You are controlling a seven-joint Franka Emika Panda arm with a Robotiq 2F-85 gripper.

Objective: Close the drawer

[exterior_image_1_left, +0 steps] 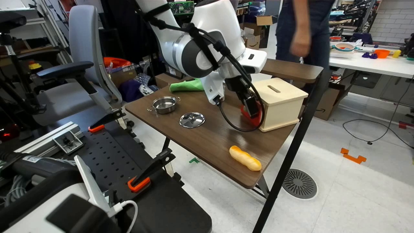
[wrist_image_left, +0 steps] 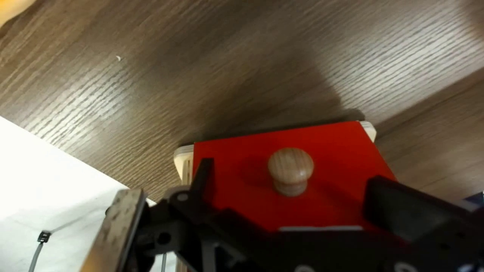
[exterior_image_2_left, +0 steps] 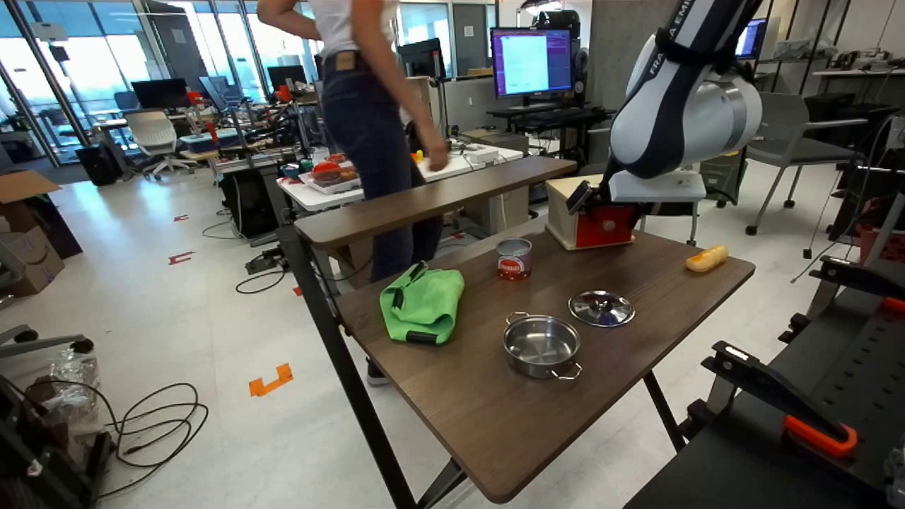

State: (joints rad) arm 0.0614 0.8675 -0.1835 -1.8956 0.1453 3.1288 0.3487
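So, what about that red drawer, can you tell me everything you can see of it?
The drawer has a flat, upright red front with a round, wood-grained knob and sits in a pale, wooden-looking box on the brown table. It looks shut or nearly so; I cannot tell whether a slight gap exists, and its inside does not show. The claw is open before it, fingers on either side of the knob and clear of it; whether they touch the red front is unclear.

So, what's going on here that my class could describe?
A robot has its open gripper at the drawer of a box. In the wrist view, the knob shows between the fingers, not gripped. The drawer looks nearly or fully shut; I can't tell which. Someone is near the table.
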